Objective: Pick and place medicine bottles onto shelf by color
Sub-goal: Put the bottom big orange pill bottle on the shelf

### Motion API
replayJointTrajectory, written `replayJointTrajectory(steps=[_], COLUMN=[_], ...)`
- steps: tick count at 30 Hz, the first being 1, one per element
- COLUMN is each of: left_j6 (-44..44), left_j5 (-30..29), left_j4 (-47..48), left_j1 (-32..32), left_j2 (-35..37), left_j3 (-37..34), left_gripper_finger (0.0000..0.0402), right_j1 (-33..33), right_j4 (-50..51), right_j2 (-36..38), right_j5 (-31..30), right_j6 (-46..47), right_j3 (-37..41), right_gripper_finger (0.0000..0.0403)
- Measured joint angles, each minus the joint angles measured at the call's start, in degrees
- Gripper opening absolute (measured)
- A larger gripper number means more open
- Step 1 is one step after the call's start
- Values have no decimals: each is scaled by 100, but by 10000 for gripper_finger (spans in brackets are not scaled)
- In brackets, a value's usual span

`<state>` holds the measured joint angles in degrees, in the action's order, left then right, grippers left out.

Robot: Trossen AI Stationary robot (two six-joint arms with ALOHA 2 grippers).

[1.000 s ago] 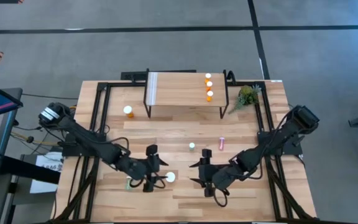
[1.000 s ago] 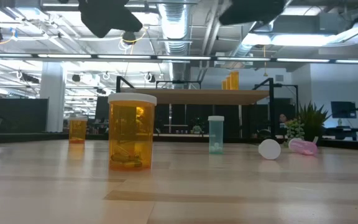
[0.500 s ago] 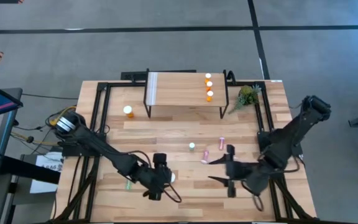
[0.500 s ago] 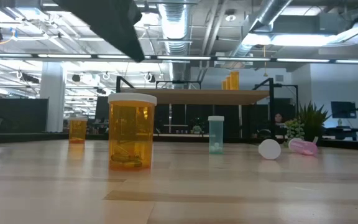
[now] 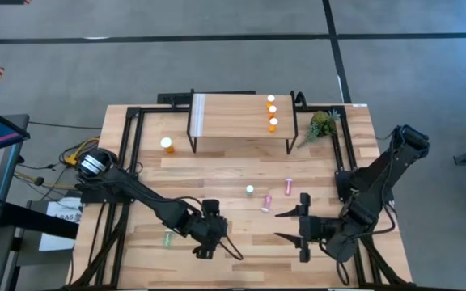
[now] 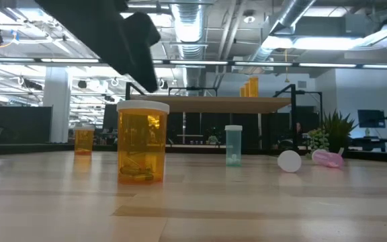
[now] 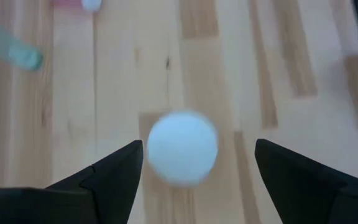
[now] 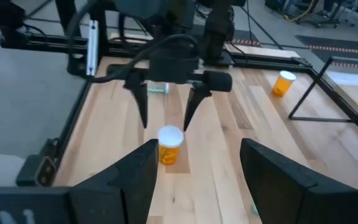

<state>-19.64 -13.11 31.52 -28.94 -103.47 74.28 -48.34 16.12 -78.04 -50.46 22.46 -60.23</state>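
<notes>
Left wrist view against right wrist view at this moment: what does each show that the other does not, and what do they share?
Only the left wrist view: a straight-down look at a round white cap, and part of a pink bottle farther off.
Only the right wrist view: the left gripper seen from outside, jaws open, hanging over that cap; the orange body beneath it; a second orange bottle farther off.
Both: the white-capped orange bottle standing on the wooden table, below the left jaws.

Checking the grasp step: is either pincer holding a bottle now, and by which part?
Nothing is held. The left pincer hangs open above the large orange bottle; the right pincer is open too.
</notes>
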Motion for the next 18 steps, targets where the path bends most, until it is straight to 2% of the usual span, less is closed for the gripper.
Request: replayJointTrajectory(steps=[3, 8, 18], left_j6=[104, 153, 313], left_j5=[-45, 262, 283], left_j4=[27, -47, -197], left_j1=[16, 114, 179], left_j2=[-60, -177, -404], left_j3=[-2, -46, -53], left_gripper_finger=[297, 297, 297], right_j1=[48, 113, 125], right_j4=[30, 64, 129], right_j2=[14, -11, -11], right_j5=[-50, -48, -51], right_j6=[-2, 2, 68], right_j3=[0, 0, -2], right_gripper_finger=[249, 249, 249])
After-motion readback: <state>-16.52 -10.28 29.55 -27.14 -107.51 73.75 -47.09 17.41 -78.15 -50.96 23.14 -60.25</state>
